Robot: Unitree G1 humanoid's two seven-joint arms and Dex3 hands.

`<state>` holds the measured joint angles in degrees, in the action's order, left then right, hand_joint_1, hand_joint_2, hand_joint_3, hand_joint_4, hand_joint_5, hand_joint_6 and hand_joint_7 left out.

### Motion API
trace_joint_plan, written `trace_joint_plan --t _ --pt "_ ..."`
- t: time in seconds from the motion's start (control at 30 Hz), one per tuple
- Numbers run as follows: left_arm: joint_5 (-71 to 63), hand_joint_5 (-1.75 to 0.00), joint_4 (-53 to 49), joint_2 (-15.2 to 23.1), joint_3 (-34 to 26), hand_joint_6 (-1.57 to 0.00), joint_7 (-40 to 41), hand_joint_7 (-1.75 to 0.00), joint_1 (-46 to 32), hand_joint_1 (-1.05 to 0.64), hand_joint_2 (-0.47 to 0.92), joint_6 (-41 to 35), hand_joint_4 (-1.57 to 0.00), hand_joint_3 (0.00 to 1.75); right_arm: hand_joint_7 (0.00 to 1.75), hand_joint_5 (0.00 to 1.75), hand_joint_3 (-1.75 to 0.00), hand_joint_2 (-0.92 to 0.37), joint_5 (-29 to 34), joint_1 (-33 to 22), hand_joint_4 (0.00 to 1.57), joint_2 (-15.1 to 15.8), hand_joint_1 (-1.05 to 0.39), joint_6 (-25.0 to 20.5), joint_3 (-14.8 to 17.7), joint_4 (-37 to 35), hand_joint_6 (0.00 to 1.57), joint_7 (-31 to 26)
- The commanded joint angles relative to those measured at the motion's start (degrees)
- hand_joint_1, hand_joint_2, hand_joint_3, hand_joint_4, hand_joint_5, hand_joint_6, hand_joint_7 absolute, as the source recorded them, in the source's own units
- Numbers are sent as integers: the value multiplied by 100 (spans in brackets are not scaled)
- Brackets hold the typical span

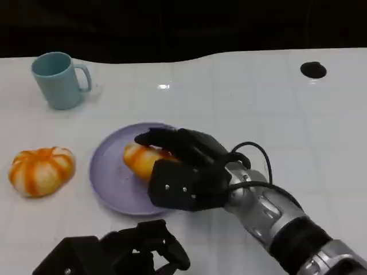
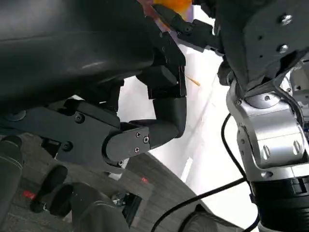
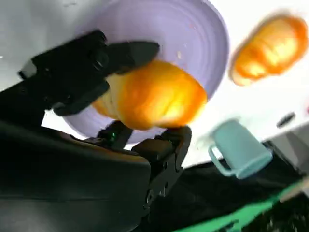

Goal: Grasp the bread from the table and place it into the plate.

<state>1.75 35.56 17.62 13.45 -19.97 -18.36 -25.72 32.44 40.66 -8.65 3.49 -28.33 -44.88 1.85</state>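
The bread (image 1: 139, 160), an orange-and-white striped bun, is over the middle of the purple plate (image 1: 112, 184). My right hand (image 1: 186, 167) grips it from the right, fingers lying over its top. In the right wrist view the bread (image 3: 152, 96) sits between black fingers (image 3: 120, 50) above and below, with the plate (image 3: 193, 34) behind it; whether it touches the plate I cannot tell. My left hand (image 1: 135, 252) hovers at the near edge, fingers curled in, holding nothing. The left wrist view shows those bent fingers (image 2: 164, 113) and my right forearm (image 2: 270, 125).
A second orange-and-white striped bun (image 1: 41, 170) lies left of the plate. A teal mug (image 1: 58, 79) stands at the back left. A black round mark (image 1: 313, 70) is on the table at the far right. The table's far edge meets a dark background.
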Motion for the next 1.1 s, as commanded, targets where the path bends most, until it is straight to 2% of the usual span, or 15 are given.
trace_joint_plan --t 0.03,0.3,0.47,0.6,0.7,0.83,0.93,1.03,1.1 --pt "-26 -175 40 52 -50 -62 40 -143 -8 -35 85 29 -68 64 0 5 -33 -92 -39 -48 0 140 -71 -293 -93 533 10 532" --pt "-109 -175 24 88 -1 -61 46 -143 -66 -35 85 102 -67 66 1 6 -37 -92 -123 -520 5 388 -78 -683 -167 1669 10 1165" --pt "-100 -175 6 75 -55 -61 21 -142 -105 -32 84 156 -67 67 1 8 -38 -92 -156 -1026 7 735 -77 -810 -122 2766 11 1468" --pt "-88 -175 -23 72 -82 -61 12 -142 -71 -31 84 126 -71 68 2 9 -40 -92 -233 -1260 8 960 -75 -843 -27 3285 12 1584" --pt "-105 -175 -104 50 -68 -61 26 -143 -50 -33 83 176 -69 69 3 13 -37 -92 -186 -1475 13 1163 -73 -705 24 3610 16 1456" --pt "-133 -175 -77 17 -17 -61 53 -144 -4 -33 82 83 -66 71 8 21 -32 -92 -147 -1925 25 1503 -67 -203 146 4119 26 1122" --pt "-104 -175 -131 -5 -34 -60 43 -145 30 -35 82 112 -71 72 12 29 -28 -92 -256 -2322 35 1707 -62 168 309 4410 37 900" --pt "-47 -175 -174 -19 -88 -60 20 -146 78 -36 82 100 -69 72 16 55 -25 -92 -242 -2694 37 1865 -58 404 478 4665 48 695" --pt "-11 -175 -209 -24 -120 -60 3 -146 108 -36 82 104 -68 72 18 63 -24 -92 -277 -2929 40 1946 -55 563 594 4805 53 568"
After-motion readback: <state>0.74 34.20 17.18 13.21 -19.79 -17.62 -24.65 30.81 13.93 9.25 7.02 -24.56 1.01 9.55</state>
